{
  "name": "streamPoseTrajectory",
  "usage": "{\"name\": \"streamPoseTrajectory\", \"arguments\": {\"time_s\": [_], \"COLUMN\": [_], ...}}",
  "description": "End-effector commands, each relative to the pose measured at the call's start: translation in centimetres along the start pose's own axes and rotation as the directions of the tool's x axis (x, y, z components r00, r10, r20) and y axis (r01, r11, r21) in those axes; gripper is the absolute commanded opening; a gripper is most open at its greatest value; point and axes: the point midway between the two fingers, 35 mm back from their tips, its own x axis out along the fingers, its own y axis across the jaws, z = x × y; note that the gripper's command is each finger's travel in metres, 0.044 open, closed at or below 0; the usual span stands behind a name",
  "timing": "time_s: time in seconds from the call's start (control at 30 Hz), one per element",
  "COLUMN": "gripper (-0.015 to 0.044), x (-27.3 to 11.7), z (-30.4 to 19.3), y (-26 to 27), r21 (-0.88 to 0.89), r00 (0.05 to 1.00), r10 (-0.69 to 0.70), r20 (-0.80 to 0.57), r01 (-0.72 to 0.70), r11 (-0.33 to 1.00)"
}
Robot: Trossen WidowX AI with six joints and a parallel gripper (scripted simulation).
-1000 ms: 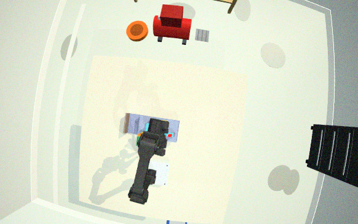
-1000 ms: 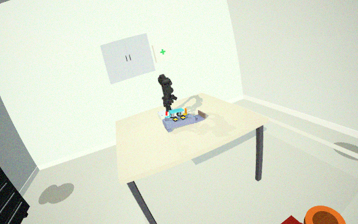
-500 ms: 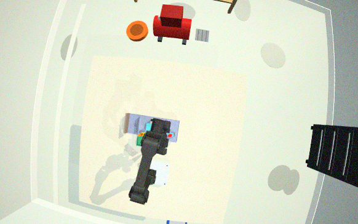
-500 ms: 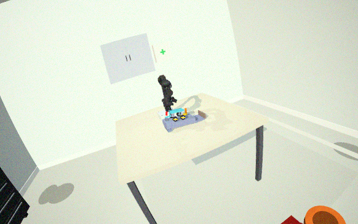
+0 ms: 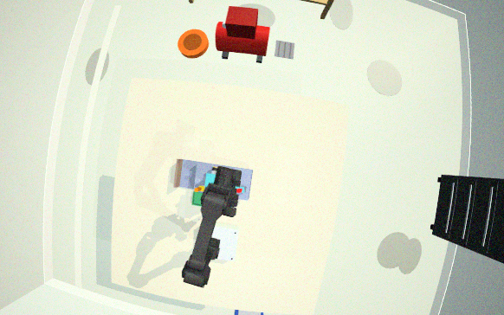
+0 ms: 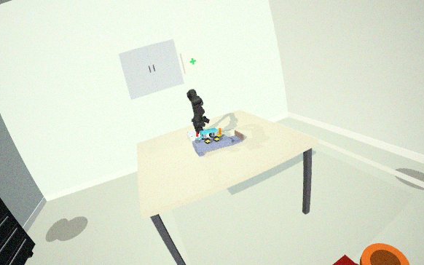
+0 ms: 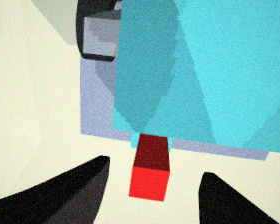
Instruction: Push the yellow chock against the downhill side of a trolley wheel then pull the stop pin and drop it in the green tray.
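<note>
The cyan trolley (image 5: 210,178) (image 6: 210,131) (image 7: 231,60) stands on the blue-grey ramp (image 5: 186,181) (image 6: 213,146) (image 7: 93,117). The red-headed stop pin (image 5: 239,190) (image 6: 197,135) (image 7: 149,184) stands at its uphill end. My gripper (image 7: 155,174) is part-way open and empty above the pin, its fingertips on either side of the red head in the wrist view. The yellow chock's orange handle (image 5: 197,189) (image 6: 220,130) stands upright at the trolley's downhill end, on the robot's side; whether the chock touches a wheel is hidden. The green tray (image 5: 197,199) is partly covered by the arm.
A brown end board (image 5: 178,173) (image 6: 239,135) closes the ramp's low end. The arm (image 5: 206,225) (image 6: 197,109) reaches over the trolley from the white base plate (image 5: 229,248). The ramp stands on the pale table (image 5: 275,138) (image 6: 166,171).
</note>
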Motion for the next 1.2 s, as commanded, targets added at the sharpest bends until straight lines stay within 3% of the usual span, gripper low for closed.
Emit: {"name": "streamPoseTrajectory", "arguments": {"time_s": [0.0, 0.67, 0.83, 1.17], "gripper": [0.0190, 0.0190, 0.0059, 0.0000], "x": [0.7, 3.3, 2.9, 2.9], "z": [0.0, 0.0, 0.0, 0.0], "y": [0.1, 0.2, 0.1, 0.1], "r21": [-0.004, -0.004, 0.000, -0.001], "r00": [1.000, 1.000, 1.000, 1.000], "r10": [0.006, 0.007, 0.002, 0.002], "r20": [-0.003, -0.004, -0.001, -0.001], "r01": [-0.006, -0.007, -0.002, -0.002], "r11": [1.000, 1.000, 1.000, 1.000]}}
